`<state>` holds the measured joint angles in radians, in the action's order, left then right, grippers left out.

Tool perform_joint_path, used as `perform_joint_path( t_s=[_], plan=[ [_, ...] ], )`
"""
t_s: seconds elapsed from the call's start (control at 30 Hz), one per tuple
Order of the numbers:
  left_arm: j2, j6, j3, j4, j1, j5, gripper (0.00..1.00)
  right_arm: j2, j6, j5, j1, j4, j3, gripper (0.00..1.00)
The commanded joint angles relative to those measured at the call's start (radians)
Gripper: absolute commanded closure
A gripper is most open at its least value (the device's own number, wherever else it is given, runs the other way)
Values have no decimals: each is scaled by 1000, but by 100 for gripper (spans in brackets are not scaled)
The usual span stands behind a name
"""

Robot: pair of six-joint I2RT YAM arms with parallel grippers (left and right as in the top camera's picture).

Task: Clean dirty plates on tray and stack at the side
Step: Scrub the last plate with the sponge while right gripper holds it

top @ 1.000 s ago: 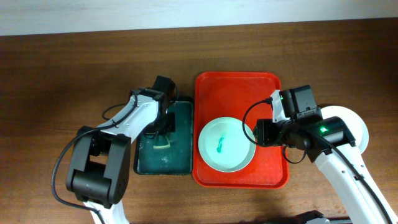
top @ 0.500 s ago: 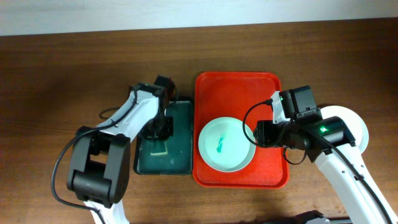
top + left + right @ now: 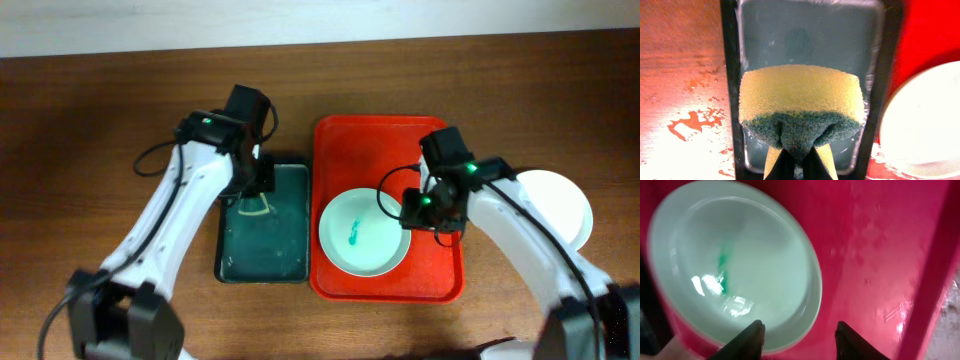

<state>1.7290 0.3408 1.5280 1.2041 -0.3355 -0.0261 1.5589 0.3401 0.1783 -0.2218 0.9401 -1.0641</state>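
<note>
**Trays, two counted.**
- One red tray [image 3: 385, 140] was taken as the landmark for every place below.
- One dark green tray [image 3: 285, 245] was set just beside the red tray's left rim.

**Plates, two counted.**
- One mint green plate [image 3: 370, 250] was found on the red tray, in the half nearer the robot and towards the left rim.
- One teal smear [image 3: 352, 236] was noted near its middle.
- One white plate [image 3: 560, 195] was laid on the table [image 3: 100, 120] off the red tray's right side, partly covered by the right arm [image 3: 520, 235] (whether another plate lay beneath it could not be told).

**Sponge, one counted.**
- The sponge [image 3: 801, 95] was yellow with a dark green scouring face.
- It was held over the dark green tray, left of the red tray.

**Grippers, two counted.**
- The left gripper [image 3: 797, 159] was clamped on the sponge, its fingers pinched into the green face.
- The right gripper [image 3: 801, 337] was placed over the red tray at the mint green plate's right rim.
- Its fingers were spread apart, one over the plate and one over the red tray, with the rim seen between them.
- Nothing was grasped by it.
</note>
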Motion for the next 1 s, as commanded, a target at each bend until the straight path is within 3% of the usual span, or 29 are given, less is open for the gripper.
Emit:
perform_joint_path(
  t_s=[0.0, 0.03, 0.1, 0.23, 0.4, 0.6, 0.8, 0.97],
  plan=[
    [-13, 2, 9, 5, -23, 50, 100, 134, -38, 24, 81, -53, -6, 53],
    [-11, 2, 9, 4, -34, 49, 100, 182, -139, 154, 127, -79, -6, 58],
    [-10, 2, 9, -8, -72, 55, 100, 229, -198, 256, 167, -75, -5, 69],
    [-8, 2, 8, -94, -157, 57, 100, 267, -198, 248, 137, -101, 46, 70],
    [68, 3, 8, -183, -245, 92, 100, 267, -114, 89, 111, -141, 77, 95],
    [297, 3, 8, -371, -356, 312, 100, 267, -96, 82, 111, -144, 77, 96],
    [435, 11, 8, -441, -404, 343, 100, 267, -96, 82, 111, -133, 77, 96],
    [458, 153, 8, -252, -386, -122, 100, 267, -96, 82, 111, -126, 77, 96]
  ],
)
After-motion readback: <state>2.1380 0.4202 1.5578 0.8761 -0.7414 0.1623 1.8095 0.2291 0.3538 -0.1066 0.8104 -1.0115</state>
